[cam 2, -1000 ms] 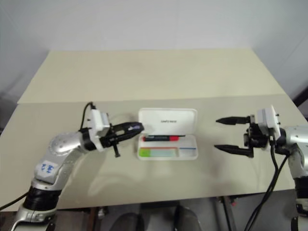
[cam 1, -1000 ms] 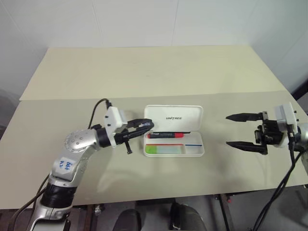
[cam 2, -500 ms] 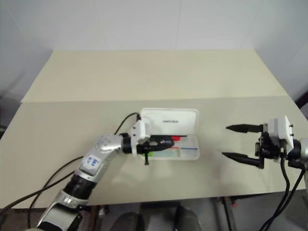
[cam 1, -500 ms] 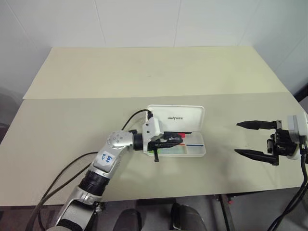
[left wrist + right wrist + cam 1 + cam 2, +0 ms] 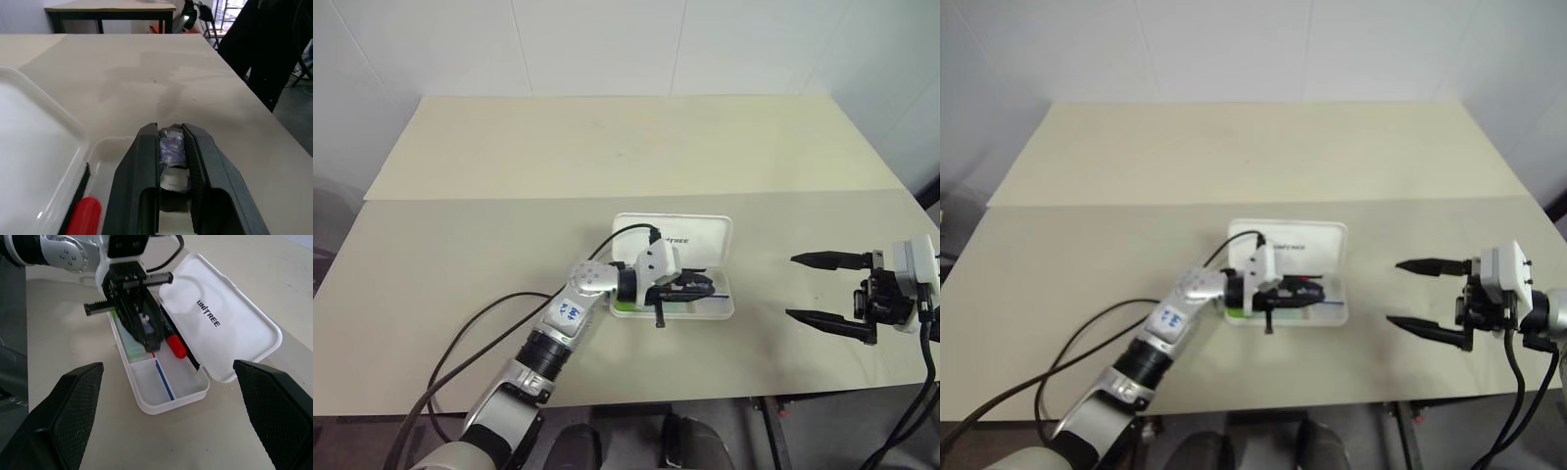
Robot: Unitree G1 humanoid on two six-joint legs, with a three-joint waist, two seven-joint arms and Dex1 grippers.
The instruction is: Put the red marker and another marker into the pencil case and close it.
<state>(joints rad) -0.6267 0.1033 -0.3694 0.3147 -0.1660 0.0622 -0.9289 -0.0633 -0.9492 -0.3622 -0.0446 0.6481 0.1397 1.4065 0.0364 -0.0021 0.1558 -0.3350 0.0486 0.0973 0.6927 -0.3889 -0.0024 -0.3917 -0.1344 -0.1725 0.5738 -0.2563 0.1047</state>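
The white pencil case (image 5: 699, 231) lies open at mid-table, its lettered lid flat behind the tray. The red marker (image 5: 176, 346) lies in the tray along the hinge side, and the green-capped pale marker (image 5: 125, 336) lies beside it, partly hidden. My left gripper (image 5: 706, 287) reaches level over the tray from its left end, and its fingers (image 5: 142, 161) are shut on a small bluish-white thing (image 5: 171, 147). My right gripper (image 5: 791, 286) hovers to the right of the case with its jaws wide apart and nothing between them.
A seam (image 5: 460, 197) runs across the beige table behind the case. The left arm's black cable (image 5: 475, 345) loops over the table near the front edge. Something dark (image 5: 274, 54) stands beyond the table's side edge in the left wrist view.
My left gripper has moved right, from beside the case's left end to over the tray, still shut. The right gripper has hardly moved.
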